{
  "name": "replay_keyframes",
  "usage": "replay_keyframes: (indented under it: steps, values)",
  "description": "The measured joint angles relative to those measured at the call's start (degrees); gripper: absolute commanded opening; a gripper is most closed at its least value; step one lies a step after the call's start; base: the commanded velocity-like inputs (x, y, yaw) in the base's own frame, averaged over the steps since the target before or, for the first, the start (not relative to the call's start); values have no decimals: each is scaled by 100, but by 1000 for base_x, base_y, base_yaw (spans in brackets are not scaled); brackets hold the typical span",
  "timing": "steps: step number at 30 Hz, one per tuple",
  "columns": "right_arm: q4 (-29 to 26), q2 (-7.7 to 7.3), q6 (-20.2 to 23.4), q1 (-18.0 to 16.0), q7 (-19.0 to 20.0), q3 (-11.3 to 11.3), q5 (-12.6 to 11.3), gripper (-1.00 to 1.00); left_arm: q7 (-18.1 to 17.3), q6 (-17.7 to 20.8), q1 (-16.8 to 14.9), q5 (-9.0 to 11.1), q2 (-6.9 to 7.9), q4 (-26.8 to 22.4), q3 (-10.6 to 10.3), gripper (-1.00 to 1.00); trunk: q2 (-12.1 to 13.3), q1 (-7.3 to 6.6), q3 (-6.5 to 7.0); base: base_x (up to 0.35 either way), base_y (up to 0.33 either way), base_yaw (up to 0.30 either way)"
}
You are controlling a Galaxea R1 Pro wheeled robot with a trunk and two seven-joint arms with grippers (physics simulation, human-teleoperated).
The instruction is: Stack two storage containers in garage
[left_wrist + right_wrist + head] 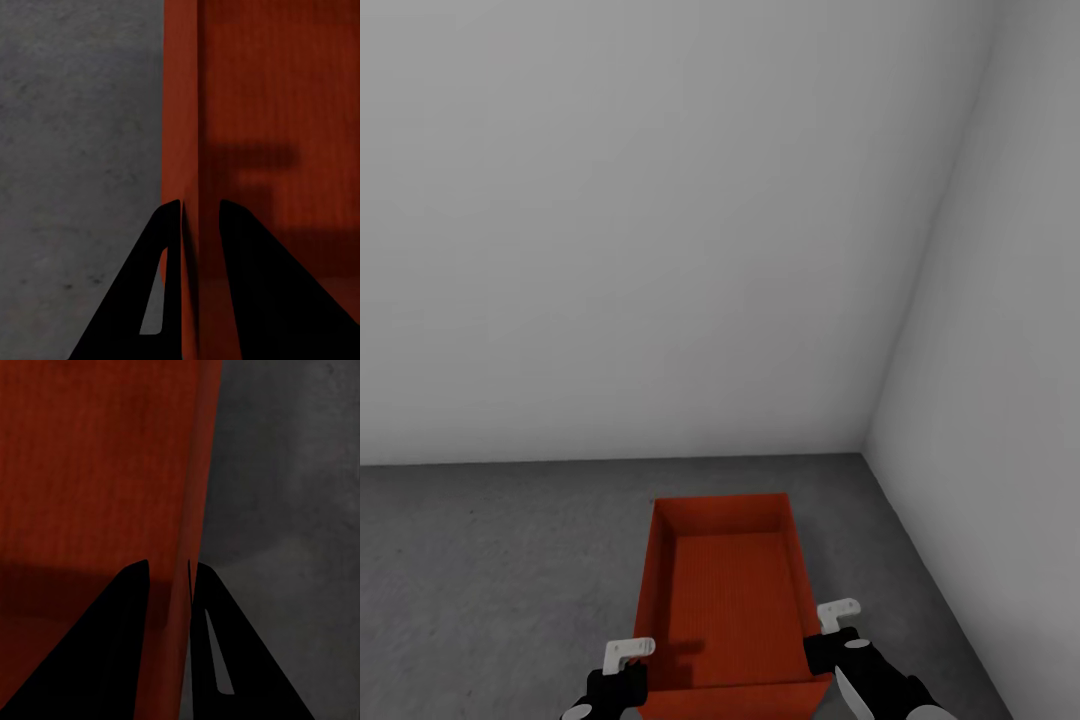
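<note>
- Currently one storage container sits low over the dark grey concrete floor of the garage, near the corner where two pale grey walls meet; whether its base touches the floor or hangs just above it cannot be told.
- Left gripper pinches the container's left long wall near the robot's end: in the left wrist view the fingers straddle the wall, one inside the bin, one outside over the concrete, narrowed onto the wall.
- Right gripper does the same on the right long wall; in the right wrist view one finger is inside, the other outside, closed narrow on the rim.
- Judged reason for the hold: thin straight walls offer no handle, so a pinch on each opposite wall keeps the open bin level and stops it swinging during carry and lowering.
- Judged reason for the placement: setting it parallel to the right-hand wall, clear of the corner, leaves room above for the second bin.
- Bin interior looks empty; a shadow of the left gripper falls across its base.
- Labels and writing: none legible on bin, walls or grippers; the surface shows only fine ribbing.
</note>
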Motion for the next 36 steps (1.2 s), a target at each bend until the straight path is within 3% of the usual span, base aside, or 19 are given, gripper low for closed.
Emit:
replay_keyframes:
  steps: [22,32,36]
  values:
    - [-6,0,6,1,2,-6,9,-100,0,0,-1,0,-1,0,2,-100,-882,483,-395,0,0,0]
    - [-1,-14,-7,2,24,-7,-1,-100,26,-1,-4,-1,-13,-1,-10,-100,-1285,518,-574,0,0,0]
    - [1,-16,-4,-1,24,-5,-5,-100,27,-2,-4,-1,-15,-2,-13,-100,-1286,521,-574,0,0,0]
